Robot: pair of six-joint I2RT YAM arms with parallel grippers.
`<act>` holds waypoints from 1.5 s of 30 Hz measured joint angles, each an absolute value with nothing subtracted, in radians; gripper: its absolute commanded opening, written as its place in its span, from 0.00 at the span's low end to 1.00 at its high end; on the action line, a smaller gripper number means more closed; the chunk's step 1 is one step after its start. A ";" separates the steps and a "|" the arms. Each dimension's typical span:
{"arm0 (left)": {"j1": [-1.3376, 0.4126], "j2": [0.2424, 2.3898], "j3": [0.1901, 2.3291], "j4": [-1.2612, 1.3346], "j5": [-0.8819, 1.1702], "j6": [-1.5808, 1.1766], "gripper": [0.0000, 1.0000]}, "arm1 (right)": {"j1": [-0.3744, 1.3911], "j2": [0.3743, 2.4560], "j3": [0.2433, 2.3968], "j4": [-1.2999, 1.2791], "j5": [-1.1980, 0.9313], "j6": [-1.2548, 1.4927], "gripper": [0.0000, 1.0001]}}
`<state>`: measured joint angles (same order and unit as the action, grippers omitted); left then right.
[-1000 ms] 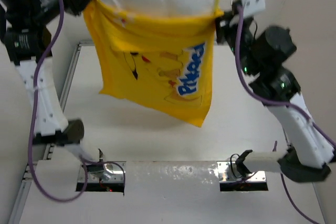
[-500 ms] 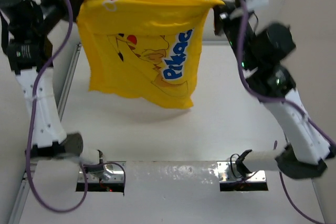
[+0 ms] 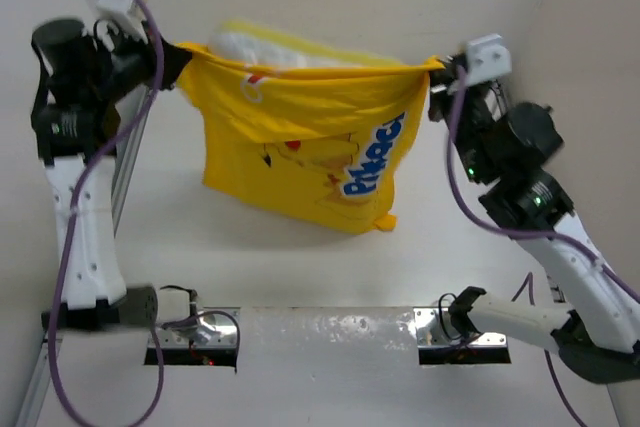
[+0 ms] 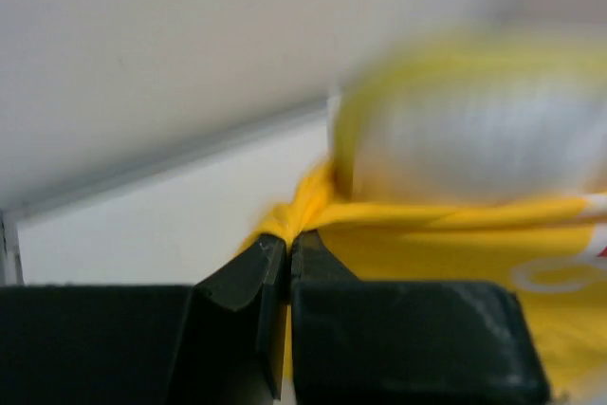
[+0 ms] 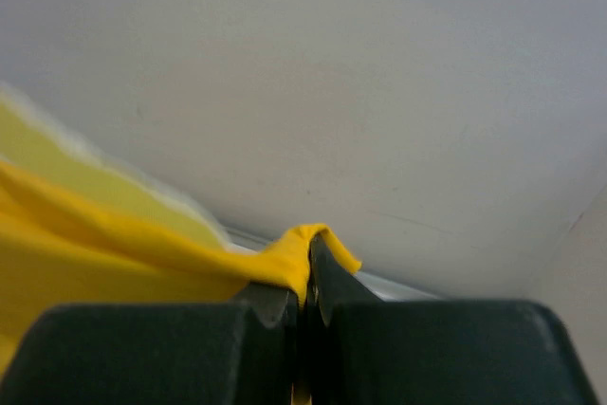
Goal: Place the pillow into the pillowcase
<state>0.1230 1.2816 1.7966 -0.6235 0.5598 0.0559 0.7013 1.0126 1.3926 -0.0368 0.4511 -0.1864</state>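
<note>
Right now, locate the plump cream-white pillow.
Top view, upper centre: the cream-white pillow pokes from the mouth of the yellow Pikachu pillowcase, which hangs between both arms' shut jaws.

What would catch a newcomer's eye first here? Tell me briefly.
The bright yellow pillowcase hangs stretched in mid-air above the table, printed with a cartoon and blue lettering. The left gripper and right gripper pinch its top corners, one each side. The white pillow peeks out of its open top edge.
</note>
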 measured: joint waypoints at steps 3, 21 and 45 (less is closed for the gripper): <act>0.123 1.564 2.260 -0.836 0.542 0.052 0.00 | 0.696 1.210 1.658 -0.243 0.457 -0.175 0.00; 0.157 1.372 2.131 -0.594 0.453 0.069 0.00 | 0.697 1.213 1.716 -0.122 0.424 -0.157 0.00; 0.123 1.741 2.361 -0.398 0.371 -0.050 0.00 | 0.406 1.722 2.054 0.074 0.256 -0.020 0.00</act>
